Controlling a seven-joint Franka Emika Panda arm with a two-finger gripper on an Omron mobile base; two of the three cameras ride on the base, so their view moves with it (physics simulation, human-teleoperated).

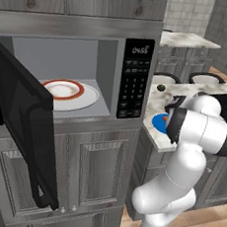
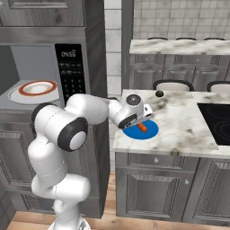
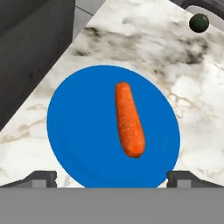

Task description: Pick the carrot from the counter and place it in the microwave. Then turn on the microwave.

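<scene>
One carrot [image 3: 129, 120] lies on marble counter [image 3: 192, 109]; tool [image 3: 111, 177] open above.

Grey panelled cabinets [image 2: 152, 184], tiled wall [image 2: 179, 18], wood floor [image 2: 134, 222].

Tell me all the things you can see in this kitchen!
carrot: one, orange, lying on the blue plate
blue plate: one, blue, on the counter near its edge
counter: one, white-and-grey marble
small round thing: one, dark green, farther back on the counter
microwave: one, black, door open
white plate: one, white, inside the microwave
bowl: one, red-rimmed, on the white plate
cooktop: one, black, set in the counter
hand: one, dark fingers, open above the blue plate
</scene>
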